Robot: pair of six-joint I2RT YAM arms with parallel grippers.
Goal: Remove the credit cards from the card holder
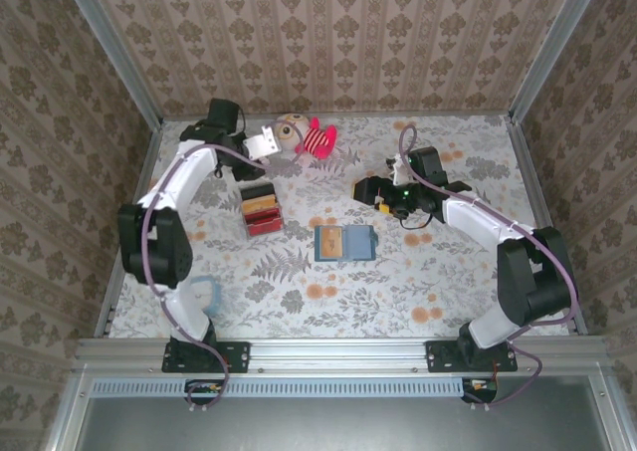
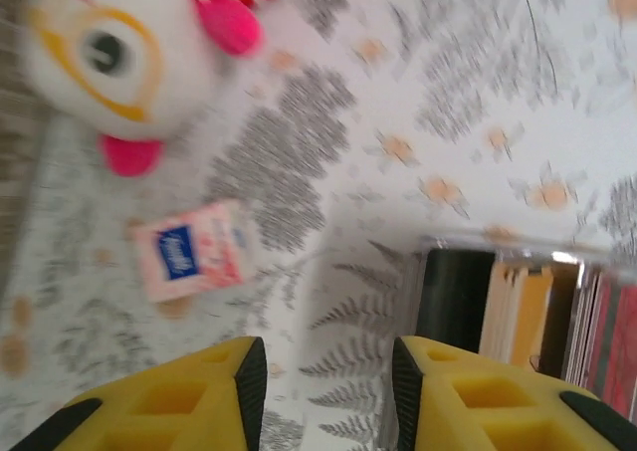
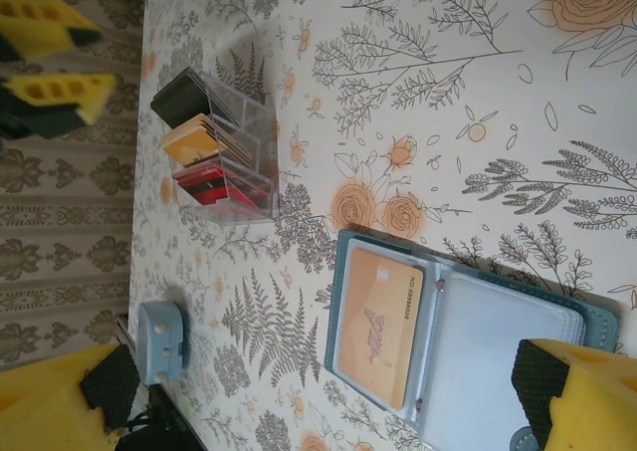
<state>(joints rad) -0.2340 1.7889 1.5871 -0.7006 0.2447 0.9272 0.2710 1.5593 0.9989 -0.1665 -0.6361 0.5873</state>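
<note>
Right wrist view shows the card holder (image 3: pixel 498 341) lying open on the table (image 3: pixel 478 93), with a tan-orange card (image 3: pixel 376 322) in one pocket. It appears between the right gripper's (image 3: pixel 325 381) fingers, which are spread wide, empty, and not touching it. Near it, a clear stand (image 3: pixel 224 152) holds more cards. The left gripper (image 2: pixel 323 371) hangs beside the stand, partly parted and empty, near what looks like a blurred packet (image 2: pixel 189 260).

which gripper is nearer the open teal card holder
Right. The right gripper sits just beyond the teal folding card holder; the left gripper is farther, past the clear card rack.
</note>
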